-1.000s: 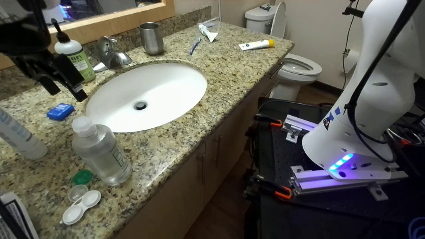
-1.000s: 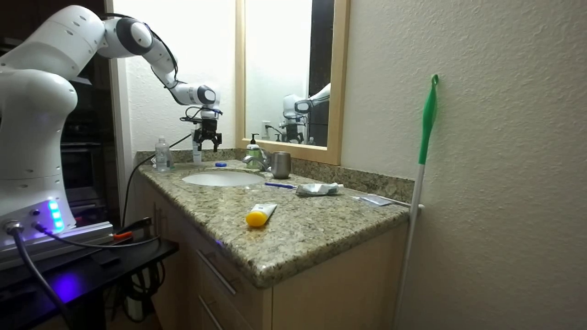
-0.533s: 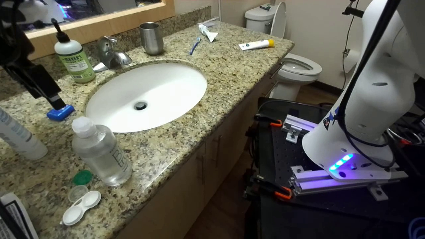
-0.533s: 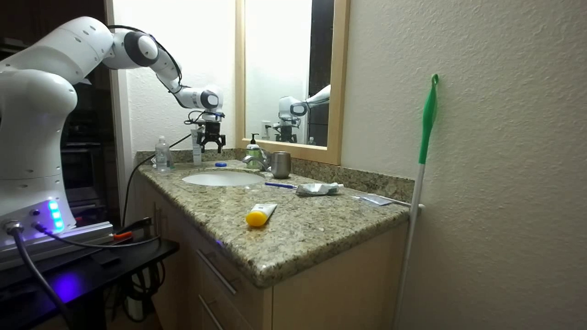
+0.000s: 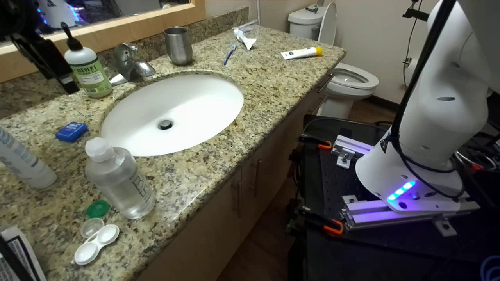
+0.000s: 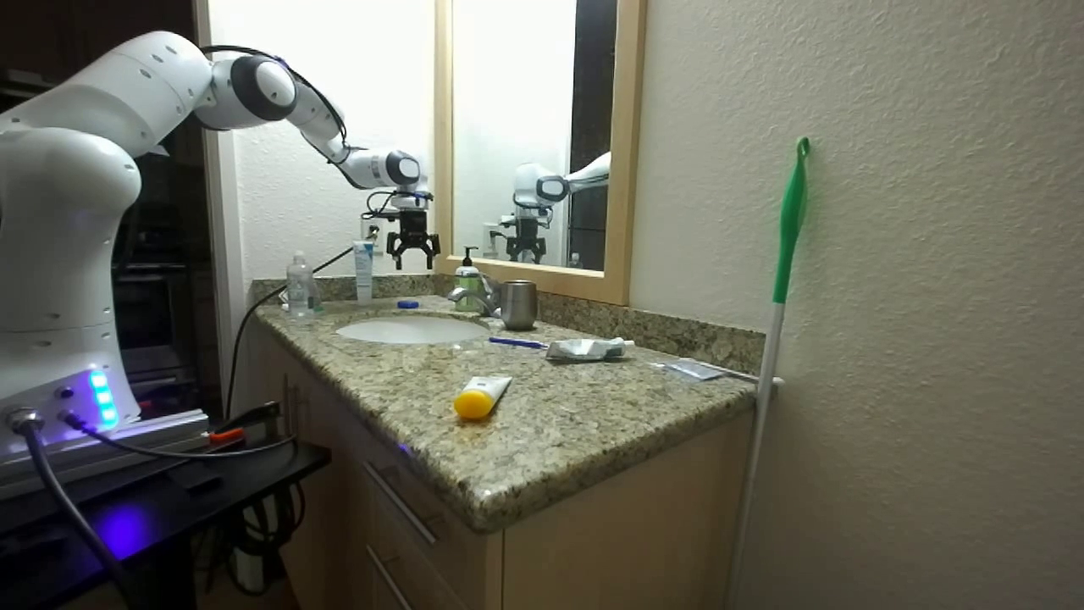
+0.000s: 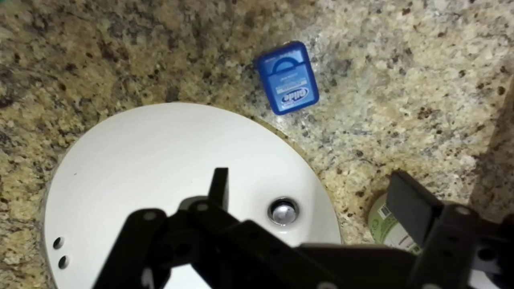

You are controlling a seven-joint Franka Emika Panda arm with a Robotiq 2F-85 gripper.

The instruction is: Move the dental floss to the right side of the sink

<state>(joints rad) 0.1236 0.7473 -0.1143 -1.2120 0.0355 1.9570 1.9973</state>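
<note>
The dental floss is a small blue box point(image 5: 71, 131) lying flat on the granite counter beside the white sink point(image 5: 195, 97). It shows in both exterior views point(image 6: 408, 304), and in the wrist view the blue box point(image 7: 289, 78) lies just off the sink's rim, label up. My gripper point(image 6: 414, 264) is open and empty, held above the counter near the soap bottle. In the wrist view its fingers point(image 7: 309, 180) stand wide apart over the sink point(image 7: 160, 148) and the soap bottle, with the floss away from them. In an exterior view only one finger shows clearly.
A green soap bottle point(image 5: 90, 74), faucet point(image 5: 133, 66) and steel cup point(image 5: 178, 46) line the sink's back edge. A clear bottle point(image 5: 121, 179) and white tube point(image 5: 25, 160) stand near the floss. A toothbrush point(image 5: 229, 54) and yellow-capped tube point(image 5: 300, 52) lie past the sink.
My gripper has risen and shifted, rightward in an exterior view, away from over the floss and toward the soap bottle. The floss has not moved.
</note>
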